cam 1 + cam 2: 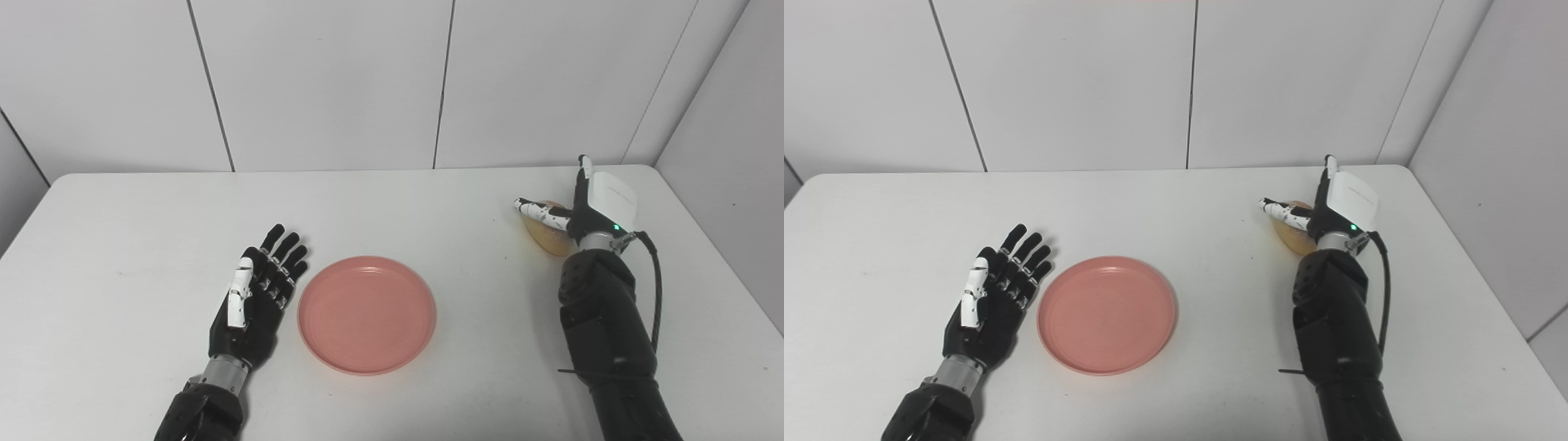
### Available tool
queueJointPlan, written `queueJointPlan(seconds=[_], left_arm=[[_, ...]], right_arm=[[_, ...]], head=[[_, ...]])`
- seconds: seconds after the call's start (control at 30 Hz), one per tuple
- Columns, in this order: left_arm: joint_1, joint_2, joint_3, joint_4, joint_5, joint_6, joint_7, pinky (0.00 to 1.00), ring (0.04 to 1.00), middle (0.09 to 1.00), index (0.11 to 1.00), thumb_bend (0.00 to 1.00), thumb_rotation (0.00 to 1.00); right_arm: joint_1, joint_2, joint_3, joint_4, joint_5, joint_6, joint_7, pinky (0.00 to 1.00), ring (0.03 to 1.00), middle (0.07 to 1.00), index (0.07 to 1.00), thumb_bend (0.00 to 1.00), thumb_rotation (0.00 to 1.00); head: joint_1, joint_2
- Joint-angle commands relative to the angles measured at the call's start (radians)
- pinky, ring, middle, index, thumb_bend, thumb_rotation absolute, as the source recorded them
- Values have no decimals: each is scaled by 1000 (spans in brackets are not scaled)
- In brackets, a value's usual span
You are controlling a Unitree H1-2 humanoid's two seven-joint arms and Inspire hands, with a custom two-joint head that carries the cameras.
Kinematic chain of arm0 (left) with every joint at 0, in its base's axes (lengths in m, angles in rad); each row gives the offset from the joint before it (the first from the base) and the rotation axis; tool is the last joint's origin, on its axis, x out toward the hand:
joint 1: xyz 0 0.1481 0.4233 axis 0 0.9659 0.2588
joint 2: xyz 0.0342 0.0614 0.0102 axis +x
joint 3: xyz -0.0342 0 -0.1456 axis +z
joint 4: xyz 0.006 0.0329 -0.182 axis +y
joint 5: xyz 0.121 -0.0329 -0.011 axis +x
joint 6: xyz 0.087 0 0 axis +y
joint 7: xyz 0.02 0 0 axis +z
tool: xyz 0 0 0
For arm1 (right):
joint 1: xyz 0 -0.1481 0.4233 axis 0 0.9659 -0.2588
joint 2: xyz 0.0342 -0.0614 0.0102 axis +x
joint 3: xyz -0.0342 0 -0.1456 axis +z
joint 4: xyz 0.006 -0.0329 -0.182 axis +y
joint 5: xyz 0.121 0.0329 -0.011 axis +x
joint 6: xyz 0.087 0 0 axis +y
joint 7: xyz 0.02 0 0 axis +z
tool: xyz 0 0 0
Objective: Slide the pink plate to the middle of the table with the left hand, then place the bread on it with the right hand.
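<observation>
Now on the bread step: plate (366,314) sits mid-table, my left hand (254,298) spread flat just beside it. Right hand (591,205) at bread (547,236), grip unclear; next close, lift, carry over.

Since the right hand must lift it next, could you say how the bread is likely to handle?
The bread looks small, rounded and golden, so probably light and soft; firm squeezing may dent it. The right hand hides much of it, so its grip is unclear.
</observation>
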Motion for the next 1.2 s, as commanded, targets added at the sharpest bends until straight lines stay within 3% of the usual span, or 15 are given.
queueJointPlan(seconds=[0.0, 0.1, 0.37, 0.5, 0.73, 1.17], left_arm=[[39, 8, 7, 38, 1, 25, 10, 971, 934, 934, 926, 318, 1000], [39, 8, 7, 39, -1, 27, 8, 970, 933, 934, 926, 318, 1000], [39, 13, 7, 49, 2, 16, 5, 973, 938, 939, 930, 311, 1000], [38, 14, 4, 58, 2, 9, -3, 982, 947, 950, 940, 316, 1000], [40, 15, 2, 60, -1, 7, -7, 983, 949, 951, 940, 310, 1000], [40, 11, 5, 57, -4, 16, 1, 981, 945, 949, 938, 308, 1000]], right_arm=[[-60, -10, -2, -13, -16, -3, -5, 832, 900, 926, 952, 999, 664], [-66, -10, 5, 1, -16, -3, 5, 800, 893, 921, 952, 1000, 680], [-76, -11, 6, 45, -20, -2, 10, 835, 906, 932, 956, 1000, 638], [-80, -19, 9, 74, 2, -2, -9, 758, 873, 910, 948, 1000, 619], [-81, -34, 16, 105, 22, -2, -23, 794, 866, 902, 945, 1000, 613], [-93, -42, 15, 167, 37, -2, -46, 768, 853, 895, 944, 1000, 597]], head=[[0, 1], [1, 2], [0, -3], [0, -7], [-1, -13], [-10, -22]])
